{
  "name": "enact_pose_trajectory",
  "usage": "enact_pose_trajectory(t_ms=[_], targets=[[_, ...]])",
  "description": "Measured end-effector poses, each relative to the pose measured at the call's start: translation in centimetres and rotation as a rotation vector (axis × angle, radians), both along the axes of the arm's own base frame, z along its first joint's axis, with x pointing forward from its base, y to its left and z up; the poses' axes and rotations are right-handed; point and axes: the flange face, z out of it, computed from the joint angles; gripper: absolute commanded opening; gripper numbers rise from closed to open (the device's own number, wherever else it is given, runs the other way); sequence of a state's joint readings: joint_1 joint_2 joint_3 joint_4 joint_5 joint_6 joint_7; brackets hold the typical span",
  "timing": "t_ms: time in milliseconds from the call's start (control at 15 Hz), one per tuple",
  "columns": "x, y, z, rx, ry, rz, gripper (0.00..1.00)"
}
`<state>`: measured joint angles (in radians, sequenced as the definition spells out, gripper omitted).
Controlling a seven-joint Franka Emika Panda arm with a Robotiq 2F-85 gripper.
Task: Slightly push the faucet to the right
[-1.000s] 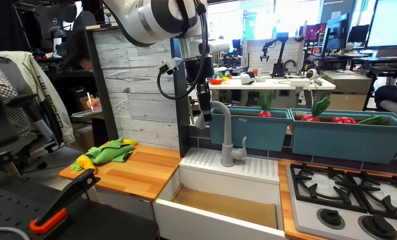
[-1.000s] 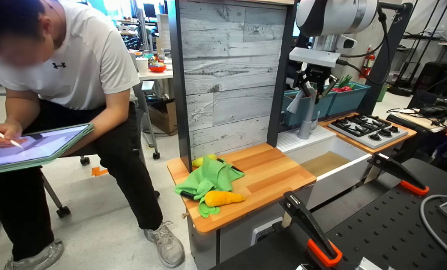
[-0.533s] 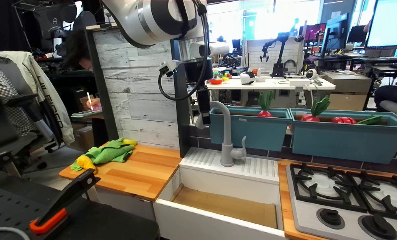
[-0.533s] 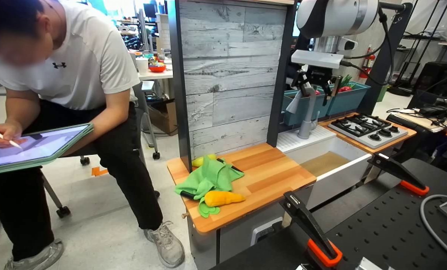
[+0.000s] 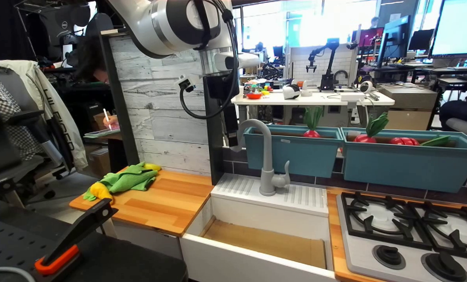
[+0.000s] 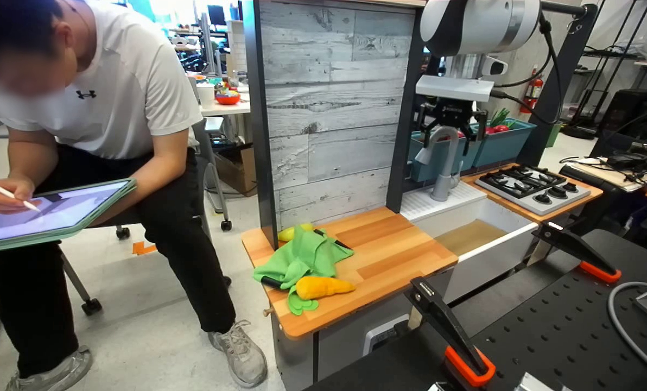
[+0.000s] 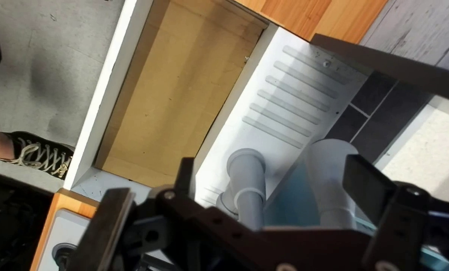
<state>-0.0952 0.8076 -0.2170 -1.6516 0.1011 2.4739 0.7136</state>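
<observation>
The grey faucet rises from the white sink ledge, its arched spout curving toward the wooden counter side in both exterior views. At the spout, my gripper points downward with its fingers spread wide. From the wrist view, the faucet's upright base and its flared spout end both lie in the gap of the open gripper. One finger overlaps the edge of the spout; whether it touches cannot be told. The top of the arch is hidden behind the gripper body in the wrist view.
Blue planters with toy radishes hang behind the faucet. A dark post and grey plank wall stand close to the arm. The stove lies on one side, the wooden counter with a green cloth on the other. A person sits nearby.
My fingers have spread apart from a narrower stance. The arm has shifted slightly left in both exterior views. The faucet shows no clear movement.
</observation>
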Motion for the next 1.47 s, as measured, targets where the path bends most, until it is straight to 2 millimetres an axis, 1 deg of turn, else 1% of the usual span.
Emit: enact_pose_trajectory(t_ms=[200, 400, 667, 867, 1000, 1267, 1333, 1400, 1467], targets=[[0.2, -0.1, 0.7, -0.008, -0.022, 0.001, 1.00], [0.4, -0.8, 1.5, -0.023, -0.048, -0.007, 1.00], [0.5, -1.6, 2.0, -0.043, -0.085, -0.021, 1.00], [0.7, -1.9, 1.9, -0.057, -0.111, -0.035, 0.65], [0.7, -2.0, 1.8, -0.060, -0.120, -0.040, 0.49], [1.3, -1.2, 2.2, -0.065, -0.146, -0.036, 0.22], [1.5, -1.0, 2.4, -0.065, -0.151, -0.034, 0.13], [1.6, -0.9, 2.5, -0.065, -0.154, -0.033, 0.06], [1.7, -0.7, 2.5, -0.064, -0.156, -0.034, 0.06]])
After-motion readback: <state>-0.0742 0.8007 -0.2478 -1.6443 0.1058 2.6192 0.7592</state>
